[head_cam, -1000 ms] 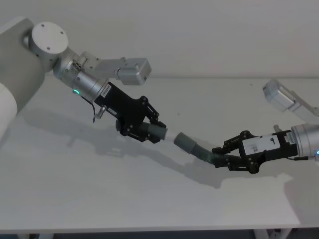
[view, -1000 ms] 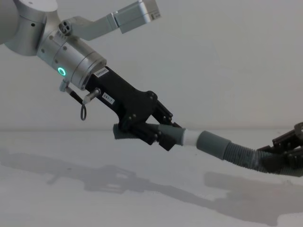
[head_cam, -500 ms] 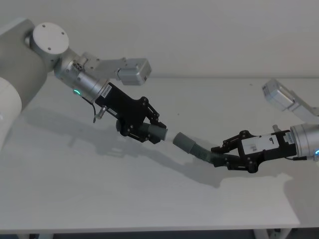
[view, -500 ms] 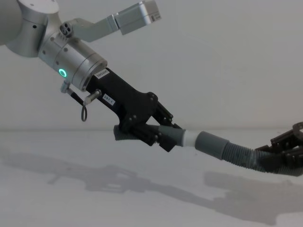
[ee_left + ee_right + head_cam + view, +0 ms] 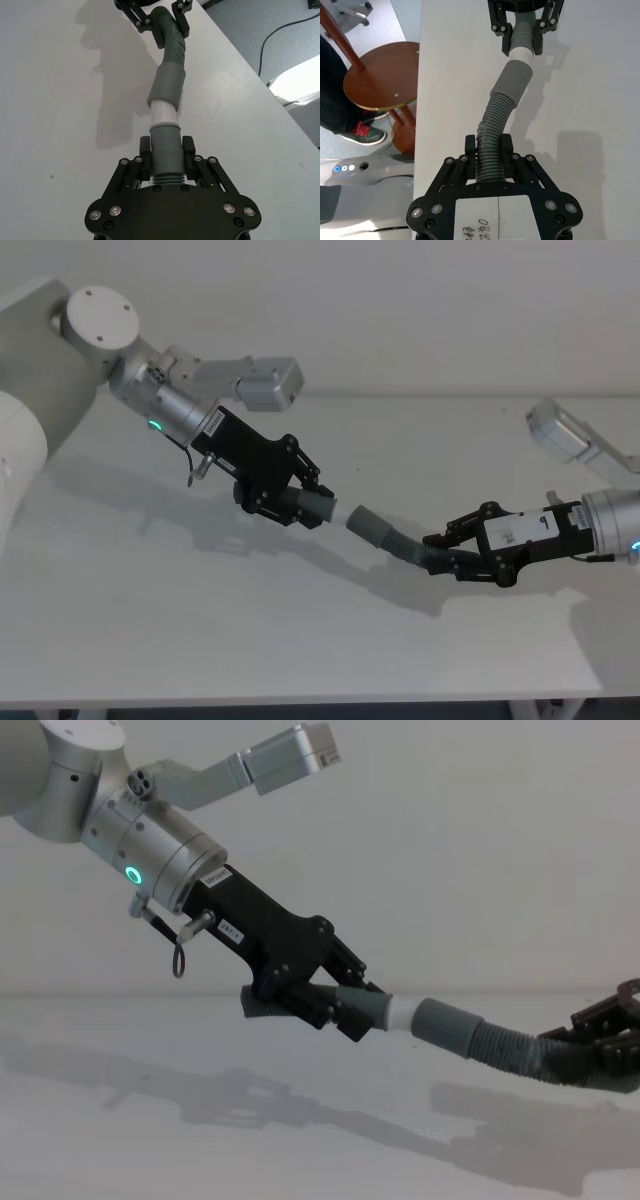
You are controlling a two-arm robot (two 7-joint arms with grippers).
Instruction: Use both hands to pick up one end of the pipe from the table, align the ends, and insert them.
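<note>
Above the counter (image 5: 300,640), our left fingers (image 5: 187,145) clench the white-tipped hose (image 5: 164,145), right fingers (image 5: 468,145) clench the cuffed hose (image 5: 505,95); slight misalignment could jam the tip on the cuff's rim.

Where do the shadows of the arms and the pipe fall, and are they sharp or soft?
Head view: soft grey shadows lie on the matte white table below the left hand and right hand. Chest view: fainter blurred shadows under the dark grey ribbed hose.
</note>
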